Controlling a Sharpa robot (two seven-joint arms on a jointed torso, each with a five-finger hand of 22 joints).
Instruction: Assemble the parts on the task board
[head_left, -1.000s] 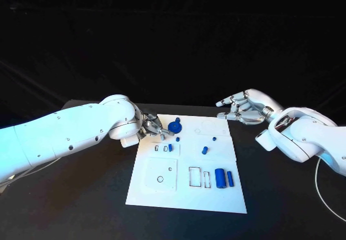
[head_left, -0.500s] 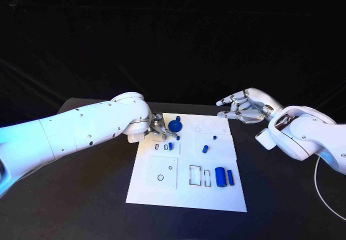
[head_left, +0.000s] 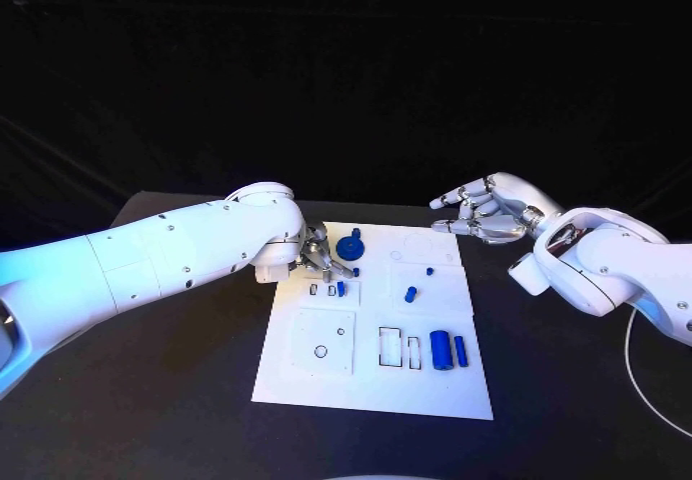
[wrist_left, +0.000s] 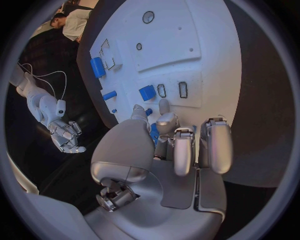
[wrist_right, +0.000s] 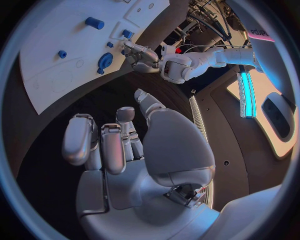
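The white task board (head_left: 375, 385) lies in the middle of the table. A round blue part (head_left: 351, 249) stands near its far left corner. My left hand (head_left: 323, 258) is right beside it, fingertips just in front of it. In the left wrist view, blue (wrist_left: 154, 133) shows between the thumb and fingers (wrist_left: 175, 145), but a grip is not plain. A small blue block (head_left: 340, 289), a short peg (head_left: 411, 295) and two blue cylinders (head_left: 440, 353) lie on the board. My right hand (head_left: 485, 211) hovers over the far right corner, fingers apart, holding nothing.
The black table (head_left: 173, 380) surrounds the board on all sides. Outlined slots (head_left: 391, 349) and a raised white panel (head_left: 323, 343) take up the board's near half. The right wrist view shows the board (wrist_right: 50, 80), the round part (wrist_right: 105, 61) and my left hand (wrist_right: 139, 53).
My left arm has shifted a little over the table and its hand has come slightly lower, still beside the round blue part. The right hand has barely moved.
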